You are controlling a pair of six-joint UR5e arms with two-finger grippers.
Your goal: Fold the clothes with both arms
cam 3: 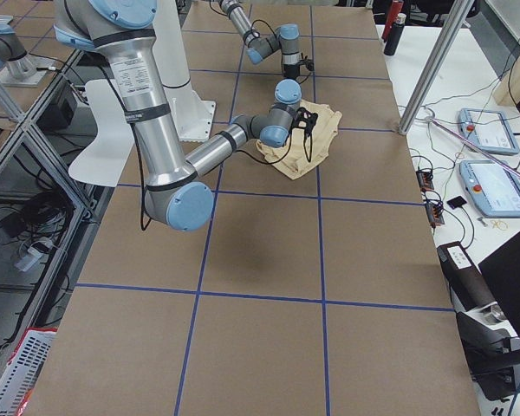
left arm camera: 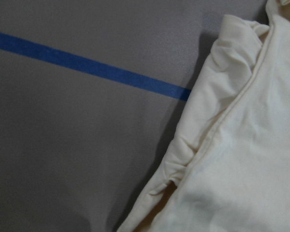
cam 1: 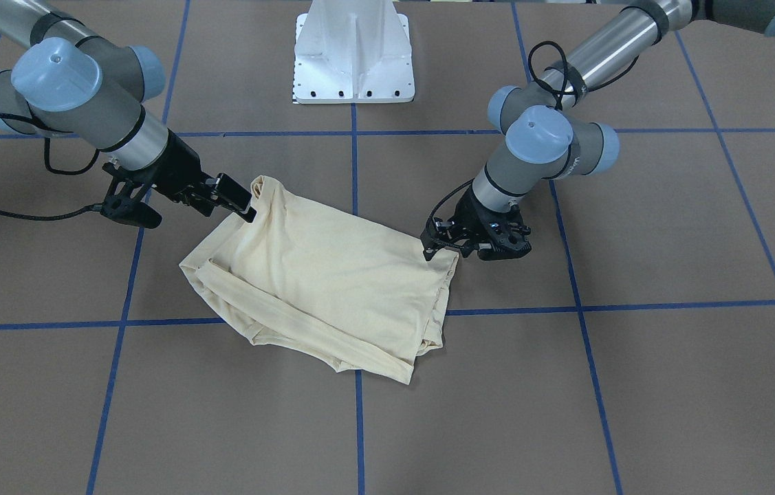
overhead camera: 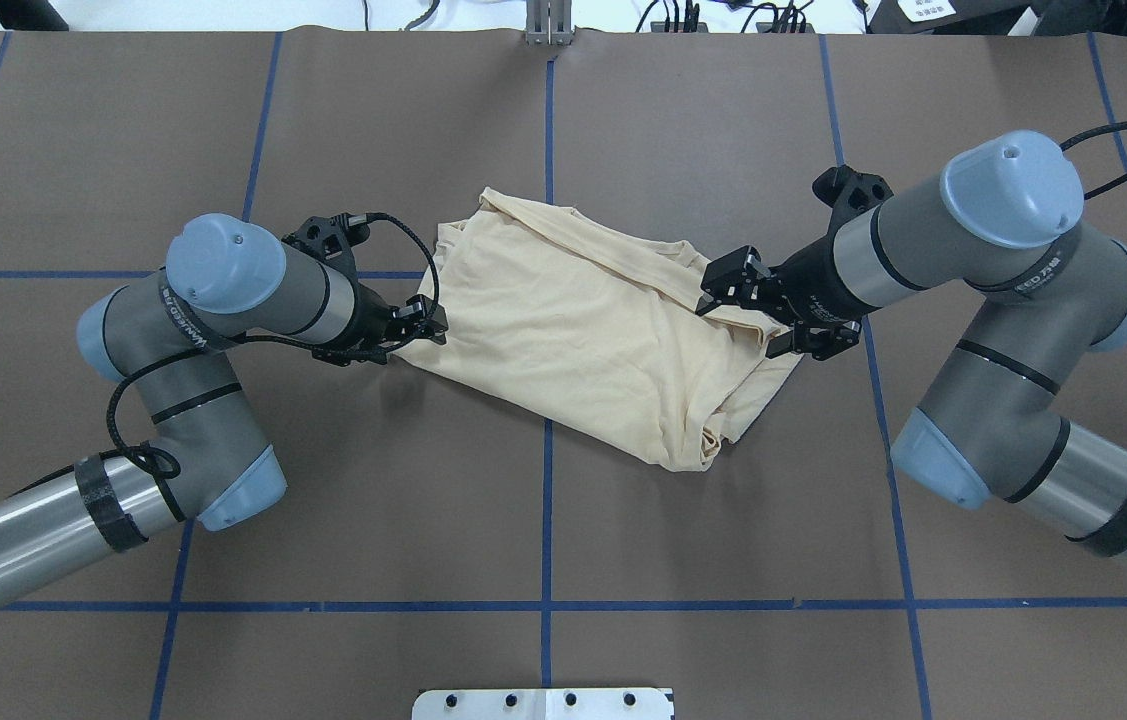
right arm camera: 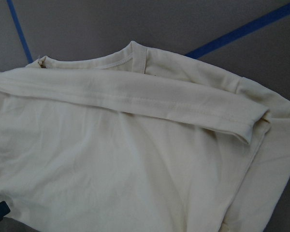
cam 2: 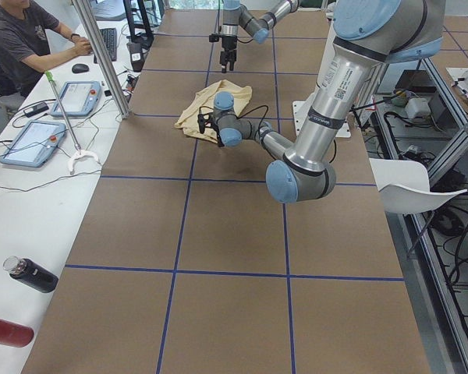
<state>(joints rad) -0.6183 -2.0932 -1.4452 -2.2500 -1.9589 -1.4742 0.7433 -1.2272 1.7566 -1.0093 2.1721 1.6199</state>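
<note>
A pale cream-yellow, long-sleeved knit T-shirt (cam 1: 332,275) is seen lying partly folded and rumpled near the middle of the brown worktop (cam 1: 635,385). It is set at a slant across a blue tape line (cam 1: 357,426) of the grid. The black two-finger left tool (cam 1: 430,249) is lowered to a corner on one short side of the shirt. The black two-finger right tool (cam 1: 243,205) is held above the opposite side, where a bit of fabric is raised off the worktop. In the front-facing and overhead views only the tips of the left tool are shown at the cloth. Neither tool is clamped on it; both stand open.

Only in the right wrist view is a sleeve (right arm camera: 135,99) made out, laid flat across the body just below the stitched neckline (right arm camera: 111,60). Only in the left wrist view is the tape seen passing under a seamed, slightly lifted edge of the shirt. A person (cam 2: 23,39) seated at a white side desk (cam 2: 31,195) is shown in the left exterior view alone. The white pedestal base (cam 1: 354,55) is shown most fully in the front-facing view.
</note>
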